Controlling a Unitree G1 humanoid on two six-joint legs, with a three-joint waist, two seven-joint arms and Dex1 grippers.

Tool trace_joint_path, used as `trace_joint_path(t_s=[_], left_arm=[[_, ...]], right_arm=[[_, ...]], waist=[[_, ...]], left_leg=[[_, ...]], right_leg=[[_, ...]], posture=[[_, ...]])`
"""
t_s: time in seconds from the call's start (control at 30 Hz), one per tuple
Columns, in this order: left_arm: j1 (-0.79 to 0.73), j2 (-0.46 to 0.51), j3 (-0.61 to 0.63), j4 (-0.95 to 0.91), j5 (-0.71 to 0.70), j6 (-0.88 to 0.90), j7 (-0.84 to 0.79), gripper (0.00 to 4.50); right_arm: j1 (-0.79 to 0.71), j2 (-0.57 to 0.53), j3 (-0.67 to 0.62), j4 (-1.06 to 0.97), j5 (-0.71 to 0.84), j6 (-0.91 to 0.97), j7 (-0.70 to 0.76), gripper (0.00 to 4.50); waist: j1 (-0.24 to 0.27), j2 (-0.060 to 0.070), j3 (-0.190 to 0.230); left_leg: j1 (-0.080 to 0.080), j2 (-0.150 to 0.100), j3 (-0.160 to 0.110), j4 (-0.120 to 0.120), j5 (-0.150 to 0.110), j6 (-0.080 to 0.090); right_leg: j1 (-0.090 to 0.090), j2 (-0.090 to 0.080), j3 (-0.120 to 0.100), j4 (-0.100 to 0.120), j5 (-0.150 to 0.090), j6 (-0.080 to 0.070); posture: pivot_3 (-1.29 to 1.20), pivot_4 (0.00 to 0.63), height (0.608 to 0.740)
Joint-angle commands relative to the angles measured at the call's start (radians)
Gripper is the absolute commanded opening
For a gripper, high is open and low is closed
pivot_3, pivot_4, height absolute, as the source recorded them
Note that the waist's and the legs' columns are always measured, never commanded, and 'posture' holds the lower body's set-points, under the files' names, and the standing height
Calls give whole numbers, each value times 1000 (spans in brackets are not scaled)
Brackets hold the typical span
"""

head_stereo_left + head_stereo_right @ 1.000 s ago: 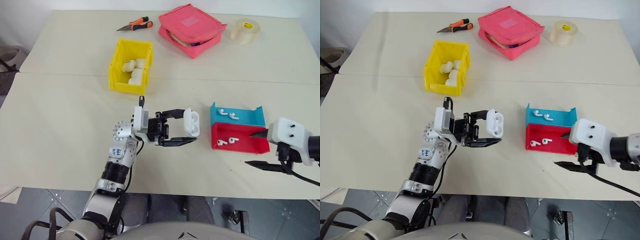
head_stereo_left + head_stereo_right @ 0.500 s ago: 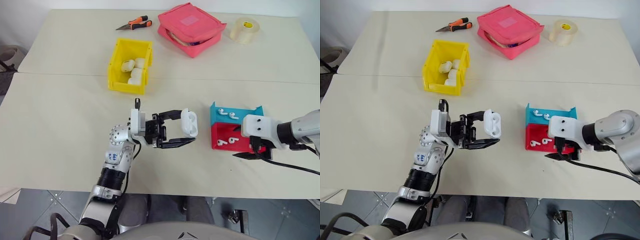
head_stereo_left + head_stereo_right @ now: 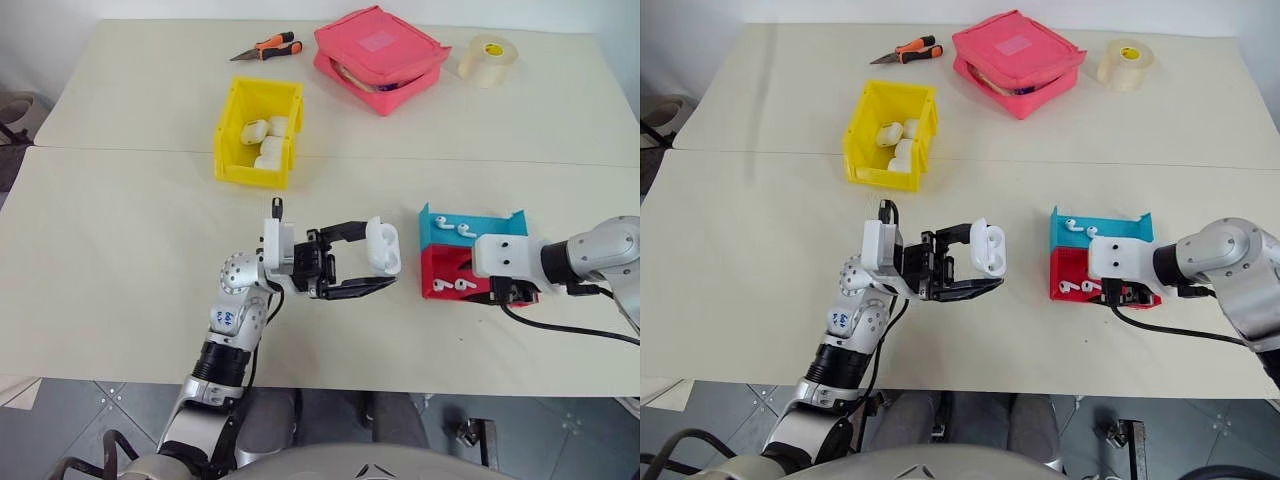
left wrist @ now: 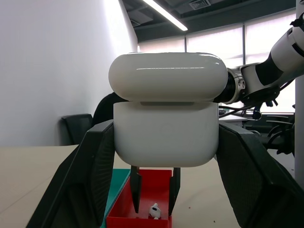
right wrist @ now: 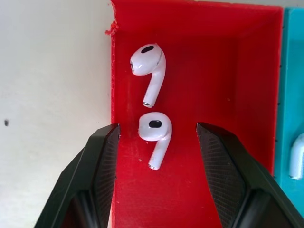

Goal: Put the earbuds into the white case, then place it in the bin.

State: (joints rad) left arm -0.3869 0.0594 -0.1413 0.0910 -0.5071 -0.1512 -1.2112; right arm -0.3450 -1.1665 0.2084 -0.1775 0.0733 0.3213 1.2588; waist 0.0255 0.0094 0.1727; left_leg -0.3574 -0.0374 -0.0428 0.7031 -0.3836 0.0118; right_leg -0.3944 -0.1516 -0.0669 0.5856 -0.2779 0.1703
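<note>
Meanwhile, mid-frame, the left gripper (image 3: 372, 266) clamps the white case (image 3: 382, 246) lid-up, presumably ready for loading, while the right gripper (image 5: 157, 142), half open and empty, straddles one of the earbuds (image 5: 154, 132) in the red tray (image 3: 440, 268) at right.

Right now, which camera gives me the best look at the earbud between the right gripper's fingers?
The right wrist view: the earbud lies in the red tray between the open right gripper fingers, untouched. The head views show it tiny, beside the gripper; the left wrist view glimpses it under the white case.
</note>
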Motion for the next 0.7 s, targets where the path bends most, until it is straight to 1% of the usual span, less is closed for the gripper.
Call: trace_joint_path(t_s=[0.03,0.27,0.37,0.43,0.47,0.5,0.7], left_arm=[[-5,-1,-7,-38,-14,1,8,2800],[-5,-3,-8,-38,-13,3,11,2800],[-9,-4,-9,-34,-14,3,10,2800],[-12,-5,-9,-30,-14,3,8,2800],[-13,-5,-9,-29,-14,3,7,2800],[-14,-5,-9,-28,-15,3,7,2800],[-16,-7,-11,-25,-15,4,6,2800]], right_arm=[[-5,8,-10,4,-11,-5,11,2640],[7,20,-13,-17,-2,31,8,2640],[9,25,-15,-27,4,54,7,2028],[12,26,-16,-32,4,64,8,1425],[15,26,-17,-35,5,68,9,1007],[18,26,-18,-38,4,72,9,750],[29,28,-25,-49,4,86,6,750]], waist=[[0,0,0],[0,0,0],[-1,0,0],[-1,0,0],[-1,0,0],[-1,0,0],[-1,0,0]], left_leg=[[0,0,0,0,0,0],[0,0,0,0,0,0],[0,0,0,0,0,0],[0,0,0,0,0,0],[0,0,0,0,0,0],[1,0,0,0,0,0],[1,0,0,1,0,-1]], right_leg=[[0,0,0,0,0,0],[0,0,0,0,0,0],[0,0,0,0,0,0],[0,0,0,0,0,0],[0,0,0,0,0,0],[0,0,0,1,0,0],[0,0,0,1,0,0]], posture=[[0,150,740],[0,150,740],[0,150,740],[0,150,740],[0,150,740],[0,150,740],[0,150,740]])
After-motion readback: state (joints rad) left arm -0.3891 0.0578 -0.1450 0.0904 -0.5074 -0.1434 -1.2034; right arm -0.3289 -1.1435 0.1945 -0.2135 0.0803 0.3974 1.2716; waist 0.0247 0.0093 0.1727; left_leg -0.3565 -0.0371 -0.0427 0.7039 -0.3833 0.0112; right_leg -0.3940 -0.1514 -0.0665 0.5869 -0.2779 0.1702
